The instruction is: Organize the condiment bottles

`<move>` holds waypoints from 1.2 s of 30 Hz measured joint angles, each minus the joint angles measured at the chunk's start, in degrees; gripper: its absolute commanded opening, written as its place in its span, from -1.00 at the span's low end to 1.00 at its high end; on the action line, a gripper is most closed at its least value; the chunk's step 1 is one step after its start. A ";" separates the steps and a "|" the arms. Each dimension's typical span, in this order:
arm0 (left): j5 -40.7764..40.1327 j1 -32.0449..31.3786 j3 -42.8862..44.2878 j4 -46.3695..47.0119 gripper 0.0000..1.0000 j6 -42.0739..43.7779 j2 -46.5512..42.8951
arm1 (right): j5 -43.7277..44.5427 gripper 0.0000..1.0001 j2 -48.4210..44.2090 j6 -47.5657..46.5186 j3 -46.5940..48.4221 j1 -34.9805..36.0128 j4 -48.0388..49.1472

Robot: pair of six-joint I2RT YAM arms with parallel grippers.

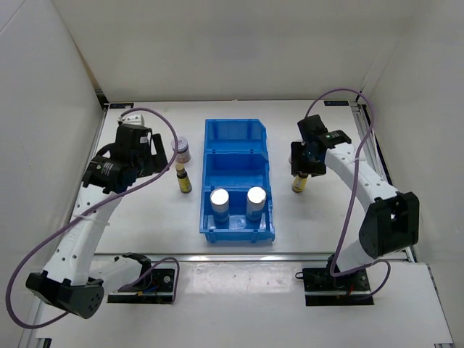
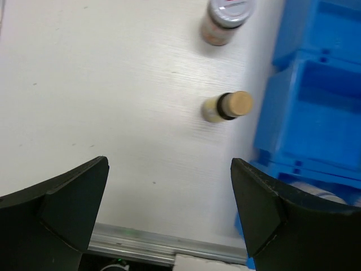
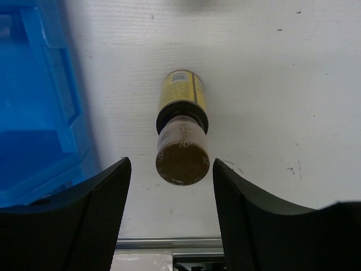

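Two silver-topped cylinders [image 1: 219, 199] [image 1: 256, 197] stand in the front compartment of the blue bin [image 1: 236, 129]. A squat white-lidded jar [image 1: 181, 148] and a slim brown bottle [image 1: 184, 180] stand left of the bin; both also show in the left wrist view, the jar [image 2: 227, 20] and the bottle [image 2: 228, 106]. My left gripper [image 1: 154, 156] [image 2: 169, 192] is open and empty, left of them. My right gripper [image 1: 301, 167] [image 3: 171, 169] is open, just above a second brown yellow-labelled bottle [image 1: 299, 184] [image 3: 181, 135], its cap between the fingers. The second squat jar is mostly hidden behind my right gripper.
The bin's middle and back compartments show nothing inside. The bin's wall is at the left of the right wrist view [image 3: 34, 101] and at the right of the left wrist view [image 2: 316, 101]. White walls enclose the table; a metal rail [image 1: 239, 255] runs along its near edge.
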 measured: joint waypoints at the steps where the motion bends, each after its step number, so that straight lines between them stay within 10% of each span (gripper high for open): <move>1: -0.39 0.94 -0.55 -0.04 1.00 0.72 0.02 | 0.17 0.27 0.20 0.07 0.00 0.00 0.15; 10: -1.86 5.18 -9.27 1.84 1.00 4.85 -3.26 | 1.49 0.16 1.38 0.04 0.00 -0.04 0.85; 28: -2.08 5.18 -13.14 5.31 1.00 6.12 -9.97 | 2.36 -1.00 5.25 -0.39 3.04 -1.05 1.11; 36: -2.05 5.18 -13.14 5.66 1.00 6.14 -9.75 | 2.73 -1.00 5.29 -0.72 11.78 -0.26 -5.42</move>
